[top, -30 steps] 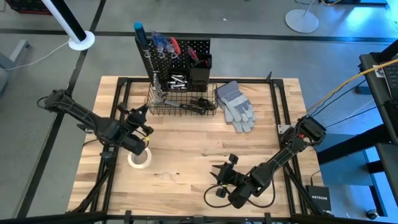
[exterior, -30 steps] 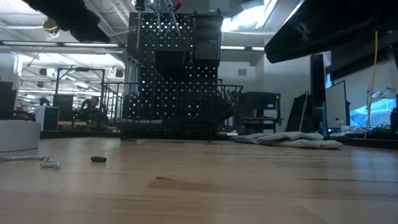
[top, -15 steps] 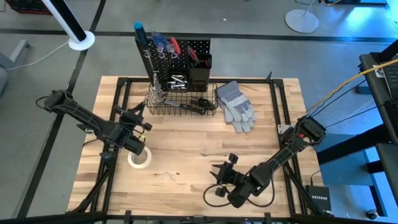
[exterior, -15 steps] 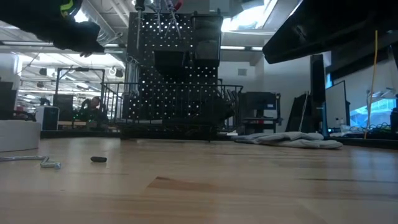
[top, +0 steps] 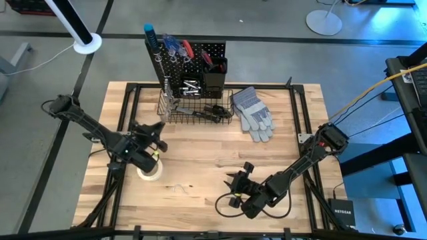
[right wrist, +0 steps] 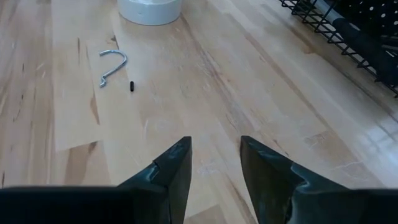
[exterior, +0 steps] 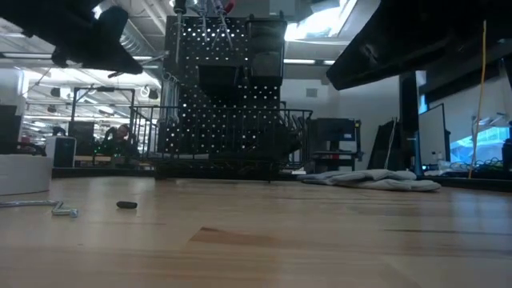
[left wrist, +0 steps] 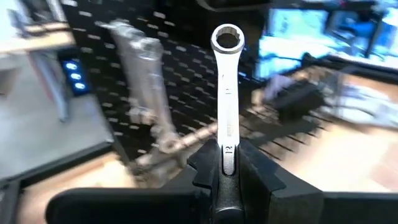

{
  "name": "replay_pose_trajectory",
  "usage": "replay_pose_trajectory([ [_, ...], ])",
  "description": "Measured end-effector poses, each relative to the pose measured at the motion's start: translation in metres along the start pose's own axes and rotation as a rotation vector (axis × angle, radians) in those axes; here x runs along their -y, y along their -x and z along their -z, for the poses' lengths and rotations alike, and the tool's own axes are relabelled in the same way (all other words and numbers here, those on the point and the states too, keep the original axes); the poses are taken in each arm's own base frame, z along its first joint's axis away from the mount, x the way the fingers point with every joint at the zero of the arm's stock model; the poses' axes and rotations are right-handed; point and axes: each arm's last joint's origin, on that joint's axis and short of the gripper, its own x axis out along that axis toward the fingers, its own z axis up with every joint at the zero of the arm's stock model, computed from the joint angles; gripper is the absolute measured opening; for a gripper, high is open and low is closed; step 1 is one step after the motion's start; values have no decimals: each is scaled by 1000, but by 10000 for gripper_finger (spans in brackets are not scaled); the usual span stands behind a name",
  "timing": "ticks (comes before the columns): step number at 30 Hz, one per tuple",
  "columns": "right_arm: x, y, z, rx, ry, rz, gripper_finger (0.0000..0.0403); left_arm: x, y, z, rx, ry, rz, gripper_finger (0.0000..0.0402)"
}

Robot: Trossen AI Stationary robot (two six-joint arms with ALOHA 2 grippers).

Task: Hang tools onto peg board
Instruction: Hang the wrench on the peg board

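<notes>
The left gripper point(left wrist: 227, 167) is clamping a silver wrench point(left wrist: 226, 93) by the lower end of its shank, jaws closed hard against the flat sides, with the ring end projecting well beyond the fingertips. The peg board point(top: 190, 63) is standing ahead of the jaws, past the wire basket point(top: 195, 107) at its base; the wrench is not yet touching either.

Risk 1: the grip is sitting near one end of the wrench, so the long free length is acting as a lever. Any contact of the ring end with a hook or the basket rim is likely to pivot the tool between the jaws or pull it out.

Risk 2: the ring opening is small. If the ring is arriving off-centre or tilted relative to a hook, it is likely to ride past the tip rather than over it, and releasing then would drop the wrench into the basket or onto the table point(top: 287, 143).

The right gripper point(right wrist: 214, 171) is hanging low over bare table, jaws apart and holding nothing. A loose hook point(right wrist: 112, 65) and the white tape roll point(right wrist: 149, 9) are lying ahead of its fingertips, well apart from them.
</notes>
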Motion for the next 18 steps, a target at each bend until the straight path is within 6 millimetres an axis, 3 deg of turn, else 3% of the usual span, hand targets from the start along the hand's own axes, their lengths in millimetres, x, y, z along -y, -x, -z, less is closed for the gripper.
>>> replay_pose_trajectory([
  [4,0,0,0,0,8,0,143,17,1,-12,-66,-28,125,30],
  [8,0,0,0,0,12,-1,143,26,1,-39,-44,-67,296,30],
  [13,0,0,0,0,12,-1,143,3,-3,-67,71,-7,304,30],
  [18,-1,0,0,-10,12,-13,143,-20,-19,-47,199,119,418,30],
])
